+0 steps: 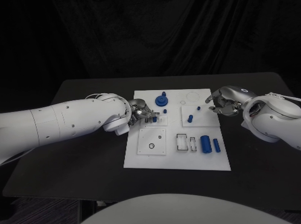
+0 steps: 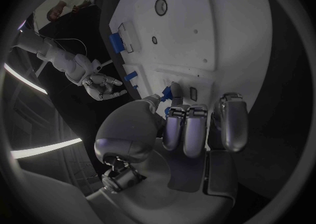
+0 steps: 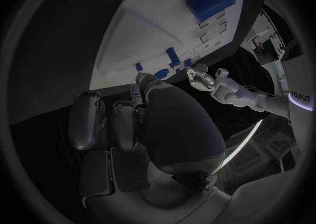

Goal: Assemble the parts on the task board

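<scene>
I am pinching a small blue peg [image 2: 175, 91] upright in my left hand [image 1: 142, 115] over the board's [image 1: 177, 161] left-middle; my right hand [image 1: 225, 100], fingers loosely spread and holding nothing, is hovering at the far right edge.

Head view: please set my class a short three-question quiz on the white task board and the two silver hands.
1. True or false: the thick blue cylinder stands upright on the white task board.
2. Which is nearer the blue stepped knob? A. the silver left hand B. the silver right hand
3. Fill in: beside the thick cylinder, toward the board's right edge, lies a slimmer blue ____.
Key: 1 false, it lies flat; 2 A; 3 rod.
</scene>
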